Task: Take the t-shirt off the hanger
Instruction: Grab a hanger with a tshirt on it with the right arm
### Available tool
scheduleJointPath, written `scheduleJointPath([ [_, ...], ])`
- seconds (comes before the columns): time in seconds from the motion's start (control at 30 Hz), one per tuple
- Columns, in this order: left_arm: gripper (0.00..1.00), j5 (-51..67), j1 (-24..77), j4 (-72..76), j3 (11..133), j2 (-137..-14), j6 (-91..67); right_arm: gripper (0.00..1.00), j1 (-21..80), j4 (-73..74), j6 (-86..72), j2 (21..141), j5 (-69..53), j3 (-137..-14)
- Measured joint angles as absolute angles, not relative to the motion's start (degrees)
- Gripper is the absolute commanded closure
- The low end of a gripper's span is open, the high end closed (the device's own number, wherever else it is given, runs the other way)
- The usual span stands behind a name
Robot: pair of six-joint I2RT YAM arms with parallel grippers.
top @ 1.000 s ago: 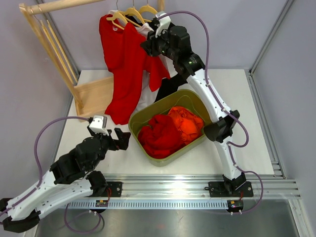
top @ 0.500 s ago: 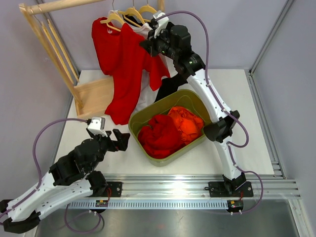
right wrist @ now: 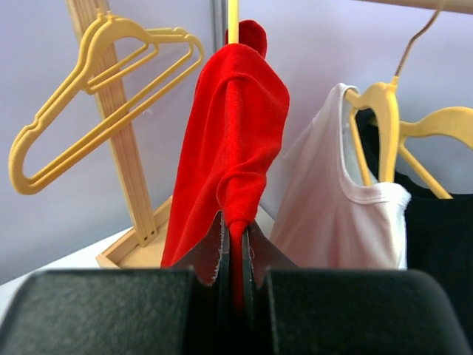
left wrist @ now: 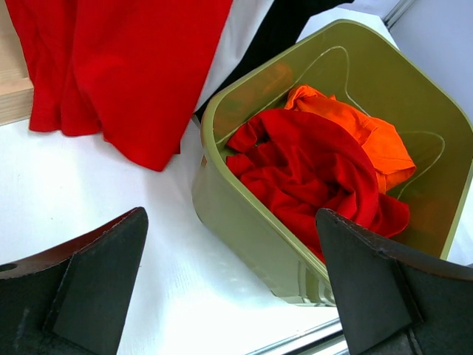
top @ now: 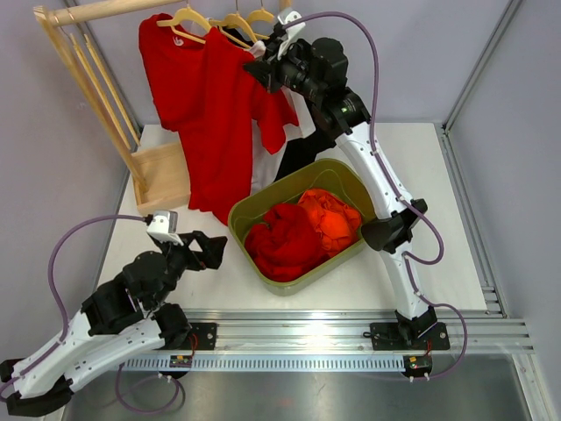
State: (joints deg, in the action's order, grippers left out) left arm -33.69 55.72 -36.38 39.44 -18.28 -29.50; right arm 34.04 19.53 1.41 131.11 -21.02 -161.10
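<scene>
Red t-shirt [top: 206, 105] and hanger [top: 182, 17] have swung left; right jaws are clamped on its right-side fold, hanger lying left of them. Left jaws gape open, near side, well apart.

white table [top: 438, 202], green bin [top: 326, 175], wooden stand [top: 162, 171]

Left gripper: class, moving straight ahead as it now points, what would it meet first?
Probably the near wall of the olive-green plastic tub, before the crumpled red garment inside; depth is unclear.
</scene>
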Motion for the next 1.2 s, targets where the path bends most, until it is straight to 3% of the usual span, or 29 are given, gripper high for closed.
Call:
scheduleJointPath([
  [0.5, 0.01, -33.7, 55.7, -41.5, 40.8, -11.9, -28.7, 1.0, 33.8, 34.5, 14.5, 126.4, -29.9, -157.2],
  [0.83, 0.01, -34.1, 55.7, -44.6, 45.5, -4.3, -26.8, 1.0, 29.7, 53.3, 37.3, 116.5, -41.6, -147.9],
  [1.2, 0.01, -30.3, 55.7, -41.8, 51.7, -20.3, -9.4, 1.0, 27.0, 69.4, 59.3, 112.8, -49.2, -136.4],
])
